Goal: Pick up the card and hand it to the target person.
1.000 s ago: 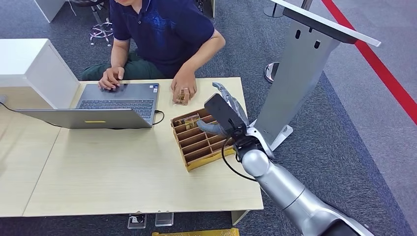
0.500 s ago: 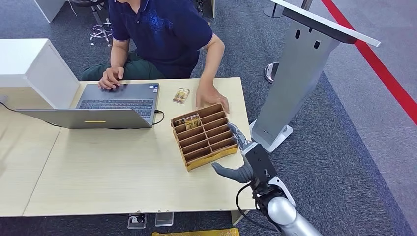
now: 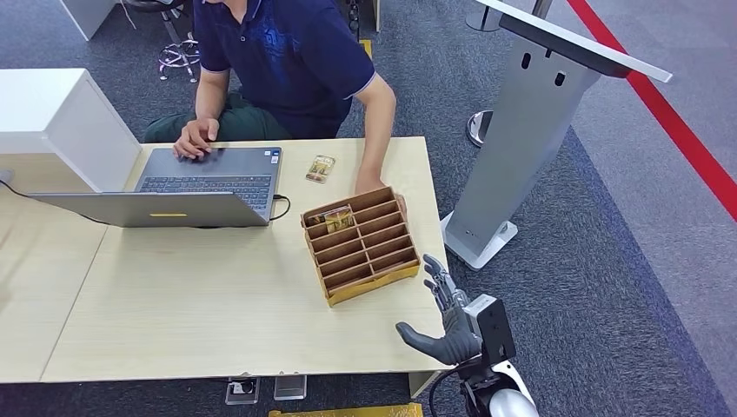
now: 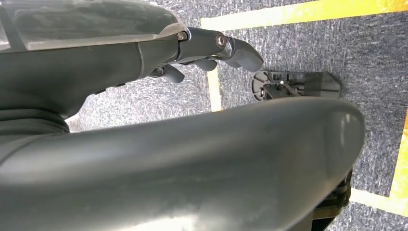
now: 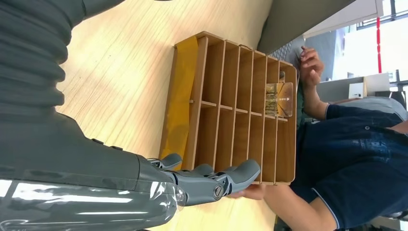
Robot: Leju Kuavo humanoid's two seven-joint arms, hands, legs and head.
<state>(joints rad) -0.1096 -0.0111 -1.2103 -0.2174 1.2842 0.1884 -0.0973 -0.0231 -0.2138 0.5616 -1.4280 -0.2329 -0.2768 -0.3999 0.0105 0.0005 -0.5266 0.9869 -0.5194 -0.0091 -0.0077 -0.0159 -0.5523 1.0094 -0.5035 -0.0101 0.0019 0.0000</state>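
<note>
Card (image 3: 321,168) lies on the desk (image 3: 217,304); right hand (image 3: 448,326), fingers spread and empty, has withdrawn.

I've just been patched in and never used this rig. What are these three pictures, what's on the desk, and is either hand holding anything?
It is a humanoid robot with two arms, each ending in a hand. The wide picture is from its head, looking down at a desk. On it are a laptop, a wooden slotted tray with one card standing in a slot, and another card lying flat beside the laptop. A seated person rests a hand at the tray's far edge. The other two pictures come from wrist cameras and are turned. The right hand hovers at the desk's near edge, fingers apart, holding nothing. The left hand hangs over the carpet, apparently holding nothing.
</note>
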